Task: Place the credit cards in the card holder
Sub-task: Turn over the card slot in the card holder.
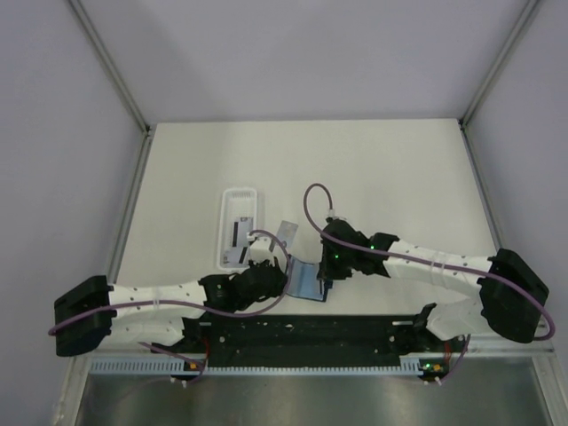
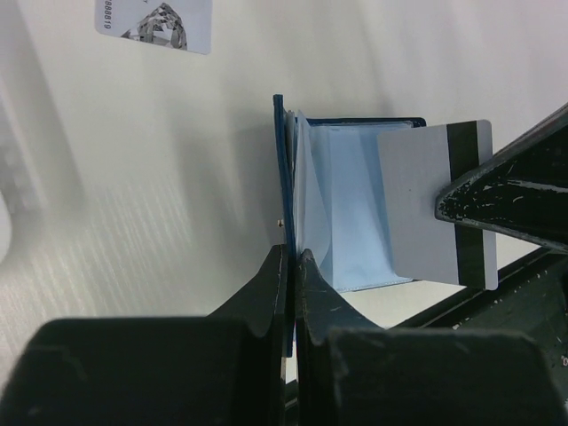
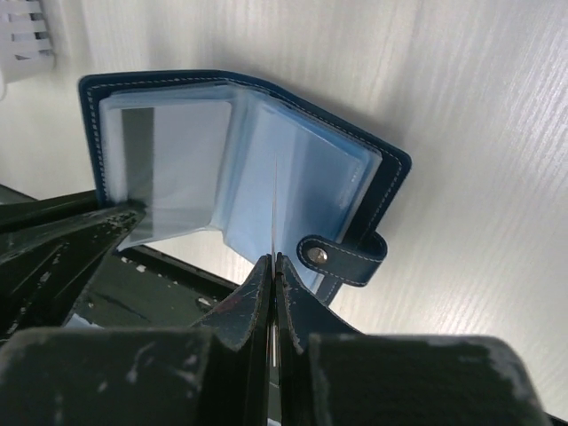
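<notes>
The credit card (image 2: pixel 413 204) is thin, light, stiff and slick; I judge its striped long edge the correct grip zone. It stands just over the card holder (image 3: pixel 302 169), which is held open in my left fingers. The plain edge leads toward the sleeves, and the long axis appears parallel to the holder's gripped cover edge. My right fingers (image 3: pixel 264 277) are clamped on the card; my left fingers (image 2: pixel 280 271) are clamped on that cover.

Left arm (image 1: pixel 160 300): stretched right, low.
Left gripper (image 2: pixel 291 253): pinched tight on the holder (image 2: pixel 355 195).
Right arm (image 1: pixel 435 266): stretched left, low.
Right gripper (image 3: pixel 274 259): pinched tight on a card (image 2: pixel 417 204).
</notes>
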